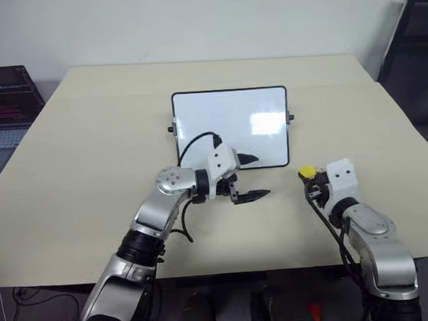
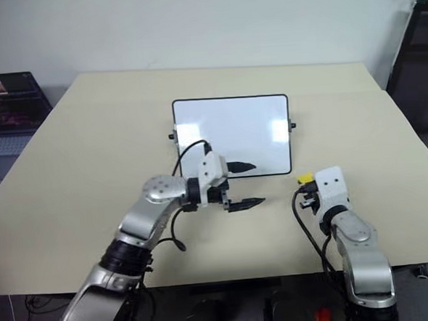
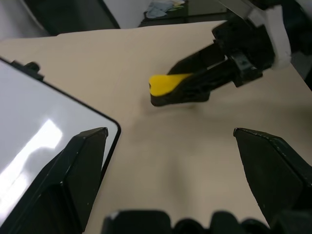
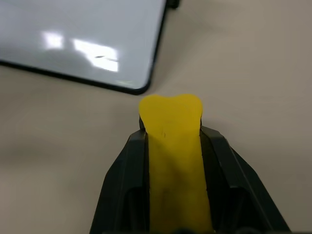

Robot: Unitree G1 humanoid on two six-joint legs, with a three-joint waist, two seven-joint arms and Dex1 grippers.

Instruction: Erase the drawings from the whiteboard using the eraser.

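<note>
Standing on the table [image 1: 70, 184], the whiteboard [image 1: 230, 127] shows a blank white surface. The eraser [image 4: 173, 161] is clamped between the right gripper's [image 1: 311, 182] fingers, just beyond the board's near right corner. The left gripper [image 1: 248, 177], fingers apart, sits at the board's near edge.
</note>
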